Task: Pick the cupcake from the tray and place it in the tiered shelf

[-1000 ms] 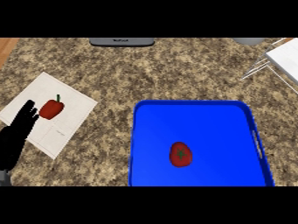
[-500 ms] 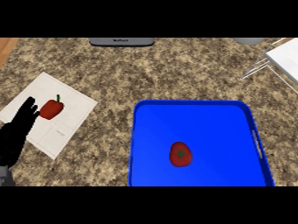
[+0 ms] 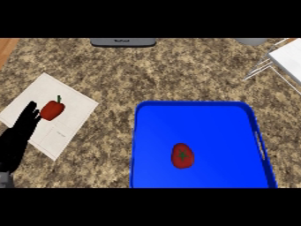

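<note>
One small red rounded item with a dark green star-shaped top [image 3: 182,155] lies in the deep blue rectangular tray [image 3: 150,145], a little toward the tray's near edge and about midway between its side walls; it looks more like a tomato than a cupcake. It lies free, with nothing touching it. The tray sits on the speckled brown stone counter [image 3: 152,70] near its front edge, right of centre.

Left of the tray, a white rectangular cutting board [image 3: 71,128] lies turned at an angle on the counter, and a red bell pepper with a green stem [image 3: 52,109] rests on its far part. The left hand [image 3: 10,145], black, shows at the counter's near left corner, partly over the board's near left edge, fingers straight and pointing up just beside the pepper; it holds nothing and is well apart from the red item in the tray. The right hand does not show.

At the counter's far right corner stands a white tiered shelf on thin metal legs [image 3: 296,62]. A grey appliance [image 3: 122,42] shows at the far edge.
</note>
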Controlling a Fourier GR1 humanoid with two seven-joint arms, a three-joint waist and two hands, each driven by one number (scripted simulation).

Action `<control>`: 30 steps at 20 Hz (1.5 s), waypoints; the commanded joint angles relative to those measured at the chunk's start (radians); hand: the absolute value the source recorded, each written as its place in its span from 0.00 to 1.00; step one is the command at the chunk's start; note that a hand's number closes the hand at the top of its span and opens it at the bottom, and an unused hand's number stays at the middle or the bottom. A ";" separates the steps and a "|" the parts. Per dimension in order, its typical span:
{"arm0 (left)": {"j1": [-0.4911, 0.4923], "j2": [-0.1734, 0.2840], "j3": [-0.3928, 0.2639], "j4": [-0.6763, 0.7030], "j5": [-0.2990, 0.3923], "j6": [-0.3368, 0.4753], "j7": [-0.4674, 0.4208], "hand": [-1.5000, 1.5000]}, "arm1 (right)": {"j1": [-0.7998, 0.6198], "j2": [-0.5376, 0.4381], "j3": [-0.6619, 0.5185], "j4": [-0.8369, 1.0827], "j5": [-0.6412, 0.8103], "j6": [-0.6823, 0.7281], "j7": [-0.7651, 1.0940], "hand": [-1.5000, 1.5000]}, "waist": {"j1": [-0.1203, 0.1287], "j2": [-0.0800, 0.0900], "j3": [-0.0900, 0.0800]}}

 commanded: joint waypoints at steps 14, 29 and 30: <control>0.000 0.041 0.049 0.043 0.013 -0.047 -0.024 0.50 | -0.010 0.024 -0.162 -0.270 -0.343 -0.054 0.051 0.00 | -0.014 -0.006 -0.001; 0.026 0.017 0.062 -0.024 0.017 -0.007 0.053 0.50 | 0.132 -0.197 -0.503 -0.859 -0.634 0.422 0.395 0.00 | -0.075 -0.026 -0.001; 0.047 0.012 0.059 -0.019 0.007 -0.007 0.021 0.50 | 0.164 -0.180 -0.556 -0.866 -0.662 0.454 0.399 0.00 | -0.076 -0.026 -0.001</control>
